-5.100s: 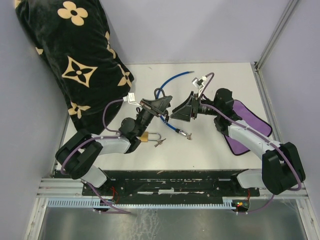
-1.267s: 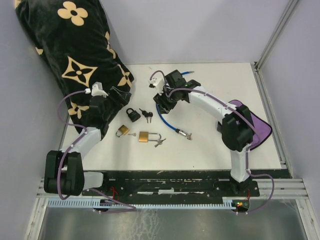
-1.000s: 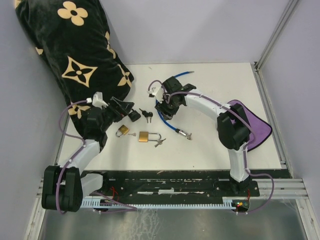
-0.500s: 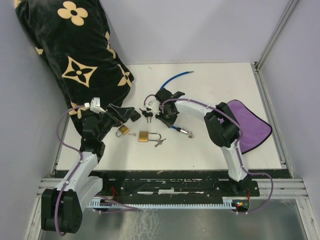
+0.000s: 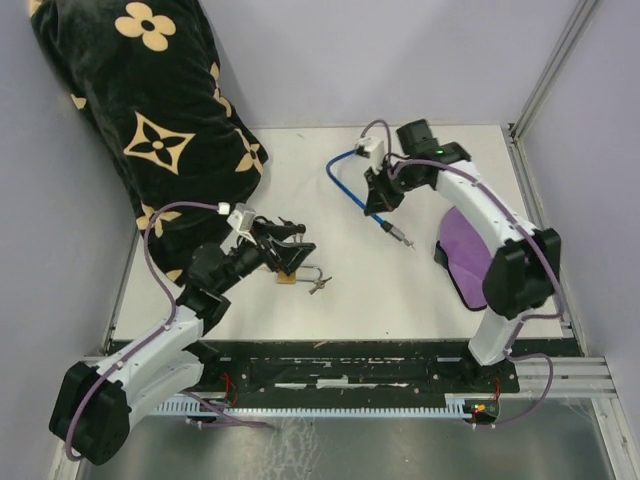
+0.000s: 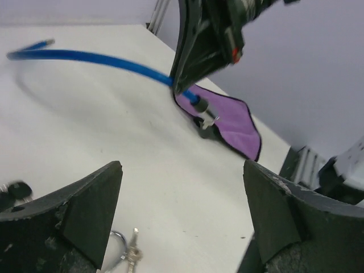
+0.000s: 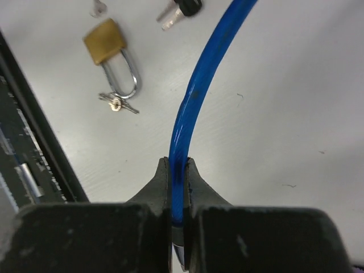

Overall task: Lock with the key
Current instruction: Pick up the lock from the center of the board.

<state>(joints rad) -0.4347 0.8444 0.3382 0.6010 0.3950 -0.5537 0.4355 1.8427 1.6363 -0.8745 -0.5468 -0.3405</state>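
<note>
Nearby, flower-monogram cushion (image 5: 150, 130); blue cable (image 7: 193, 99) in right jaws

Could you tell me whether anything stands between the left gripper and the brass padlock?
Nothing visible does. The left gripper hangs open high above the brass padlock, with the keys lying beside its shackle. The right gripper holds the blue cable well clear.

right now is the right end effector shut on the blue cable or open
Shut: the right end effector clamps the blue cable, its fingers pressed against both sides with no gap.
</note>
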